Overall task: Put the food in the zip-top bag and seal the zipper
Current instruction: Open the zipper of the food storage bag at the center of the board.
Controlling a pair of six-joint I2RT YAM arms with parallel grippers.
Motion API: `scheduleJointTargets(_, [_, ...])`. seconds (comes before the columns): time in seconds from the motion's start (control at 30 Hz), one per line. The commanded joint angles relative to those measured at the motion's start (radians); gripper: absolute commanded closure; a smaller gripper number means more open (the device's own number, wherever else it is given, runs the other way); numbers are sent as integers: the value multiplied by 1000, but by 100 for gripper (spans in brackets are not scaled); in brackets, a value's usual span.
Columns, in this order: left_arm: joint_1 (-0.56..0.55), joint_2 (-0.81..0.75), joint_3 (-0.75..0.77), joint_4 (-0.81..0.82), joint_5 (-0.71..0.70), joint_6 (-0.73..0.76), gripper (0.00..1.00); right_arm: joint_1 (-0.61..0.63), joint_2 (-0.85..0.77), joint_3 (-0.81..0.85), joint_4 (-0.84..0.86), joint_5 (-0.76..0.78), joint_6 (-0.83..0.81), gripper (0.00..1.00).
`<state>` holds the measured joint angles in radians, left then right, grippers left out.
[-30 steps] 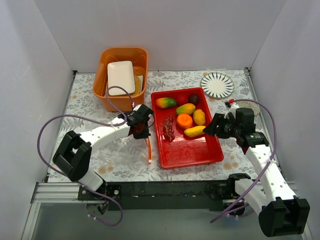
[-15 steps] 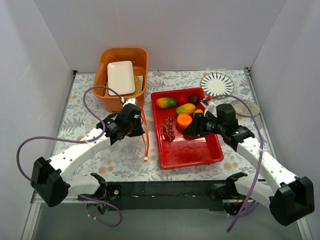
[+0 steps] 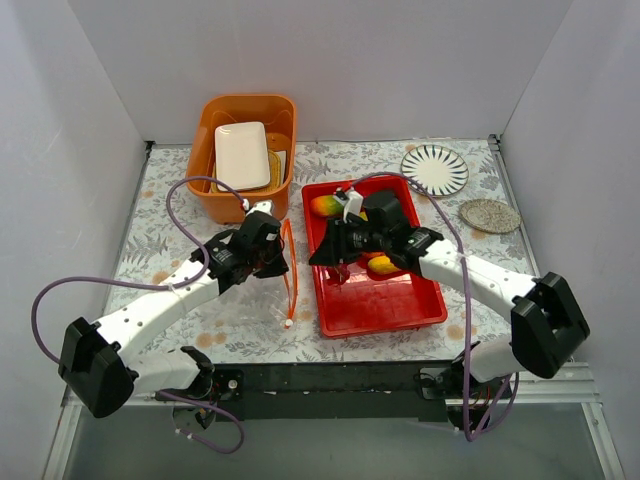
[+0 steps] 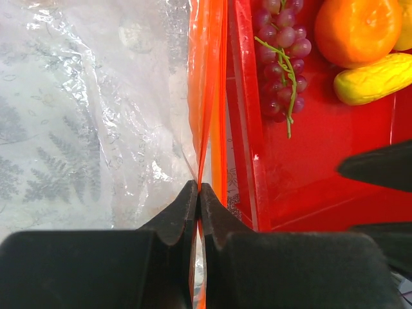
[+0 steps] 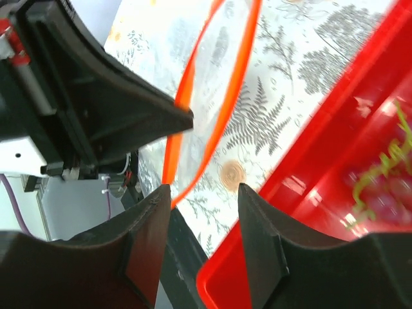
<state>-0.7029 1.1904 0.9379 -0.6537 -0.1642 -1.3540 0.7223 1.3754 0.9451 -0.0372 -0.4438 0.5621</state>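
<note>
We clamp the left gripper (image 4: 197, 193) shut on one lip of the zipper (image 4: 209, 96), so the bag (image 4: 116, 116) gapes on the table just left of the tray (image 3: 385, 310). The right gripper (image 5: 203, 193), jaws apart and empty, faces the other lip, probably to widen the mouth. Unhidden, we count one grape bunch (image 4: 280, 58), one orange (image 4: 357, 26), one yellow piece (image 4: 373, 77), one mango (image 3: 330, 205).
</note>
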Motion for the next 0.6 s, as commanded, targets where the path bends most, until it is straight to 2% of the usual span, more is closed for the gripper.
scheduleJointTargets(0.0, [-4, -52, 4, 8, 23, 1, 100, 52, 97, 101, 86, 19, 10, 47])
scheduleJointTargets(0.2, [-4, -92, 7, -3, 37, -5, 100, 86, 197, 153, 105, 11, 18, 50])
scheduleJointTargets(0.5, [-4, -141, 6, -44, 25, 4, 100, 97, 264, 202, 128, -16, 19, 50])
scheduleJointTargets(0.57, [-4, -144, 10, -47, 23, 6, 100, 100, 275, 214, 131, -29, 21, 54])
